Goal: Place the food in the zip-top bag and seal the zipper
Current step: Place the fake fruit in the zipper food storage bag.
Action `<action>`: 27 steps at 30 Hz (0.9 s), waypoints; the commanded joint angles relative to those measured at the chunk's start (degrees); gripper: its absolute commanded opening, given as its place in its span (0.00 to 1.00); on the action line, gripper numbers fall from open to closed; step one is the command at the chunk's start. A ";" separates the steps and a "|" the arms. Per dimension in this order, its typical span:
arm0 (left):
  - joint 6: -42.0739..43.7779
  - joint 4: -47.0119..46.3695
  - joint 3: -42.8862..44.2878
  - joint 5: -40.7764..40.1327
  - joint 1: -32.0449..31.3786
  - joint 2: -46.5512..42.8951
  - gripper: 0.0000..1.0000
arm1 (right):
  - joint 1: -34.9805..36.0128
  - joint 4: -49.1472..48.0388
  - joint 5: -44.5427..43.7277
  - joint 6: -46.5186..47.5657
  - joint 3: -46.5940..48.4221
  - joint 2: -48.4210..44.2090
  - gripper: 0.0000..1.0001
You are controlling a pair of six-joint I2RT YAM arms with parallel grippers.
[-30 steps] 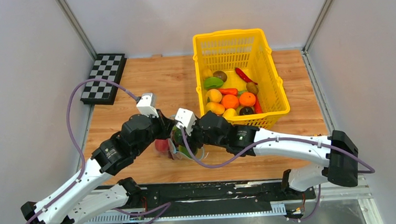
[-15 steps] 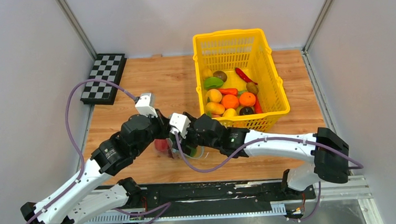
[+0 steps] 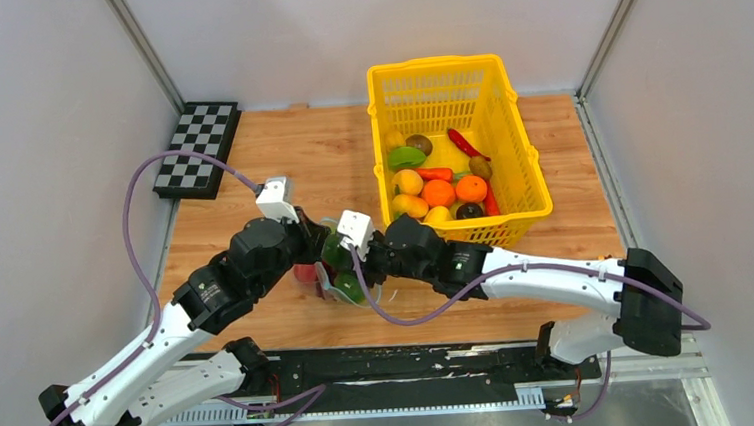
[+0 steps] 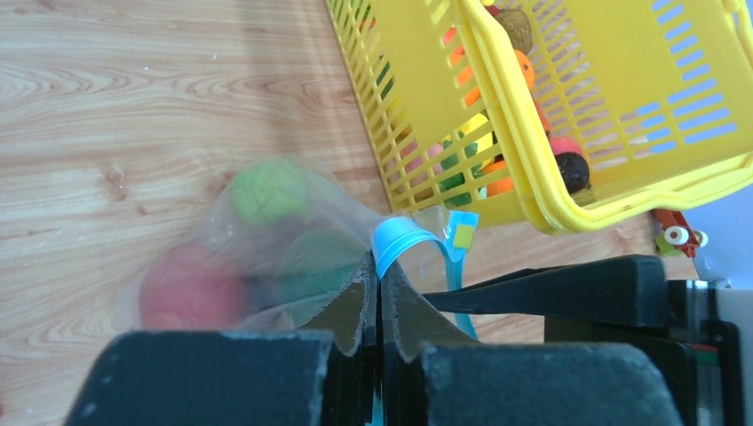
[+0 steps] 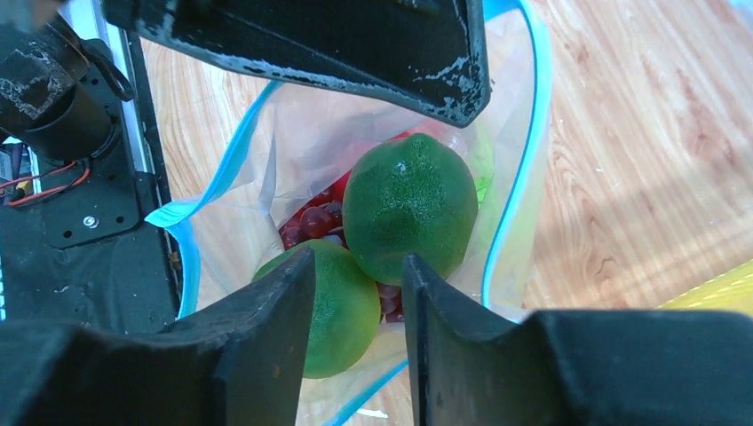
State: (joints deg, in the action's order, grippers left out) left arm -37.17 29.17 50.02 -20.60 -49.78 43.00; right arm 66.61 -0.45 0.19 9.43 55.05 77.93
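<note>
The zip-top bag (image 3: 346,289) stands on the wood between both arms, mouth up. My left gripper (image 4: 379,264) is shut on the teal-blue zipper (image 4: 401,240) at one side of the mouth and holds it up. In the right wrist view the bag (image 5: 289,151) gapes open. Two green limes (image 5: 408,204) (image 5: 342,311) and red grapes (image 5: 311,222) lie inside it. My right gripper (image 5: 357,259) hovers just above the mouth, open, with nothing between its fingers. Through the plastic the left wrist view shows blurred green and red food (image 4: 266,191).
A yellow mesh basket (image 3: 530,167) holding several toy fruits and vegetables stands at the back right, close behind the bag; its rim (image 4: 533,177) fills the left wrist view's upper right. A folded chessboard (image 3: 196,148) lies at the back left.
My right arm pushed left toward the bag mouth, then drew back a little to the right, and its jaws have narrowed. The left gripper has kept its hold on the zipper.
</note>
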 commanded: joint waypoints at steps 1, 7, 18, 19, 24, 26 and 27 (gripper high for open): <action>-0.62 -3.18 1.53 -0.99 0.02 -0.12 0.03 | -0.16 1.83 0.01 -1.92 1.02 2.23 0.39; -0.63 -3.52 1.66 -0.06 -0.01 0.46 0.03 | -0.16 3.78 -8.65 -2.05 7.62 9.25 0.40; -0.80 -3.06 1.15 -1.35 0.03 -0.55 0.03 | -0.98 -3.99 -7.06 -3.69 6.29 7.70 0.45; -0.80 -3.14 1.13 -1.63 0.03 -0.57 0.03 | -1.22 -4.25 -5.76 -4.01 5.39 6.36 0.46; -1.11 -3.49 0.64 -2.64 0.04 -0.64 0.03 | -1.61 -3.70 -3.77 -5.29 1.78 -0.49 0.47; -1.22 -3.71 0.37 -2.84 0.03 -0.72 0.03 | -1.61 -3.52 -3.79 -5.39 0.57 -3.47 0.48; -1.31 -3.71 0.30 -2.92 0.03 -0.73 0.03 | -1.63 -3.44 -3.71 -5.26 0.04 -4.96 0.49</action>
State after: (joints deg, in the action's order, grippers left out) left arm -37.32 28.95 50.02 -21.85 -49.52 43.44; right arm 65.17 -0.93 -4.69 5.52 56.55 79.18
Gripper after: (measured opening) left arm 0.029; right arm 0.476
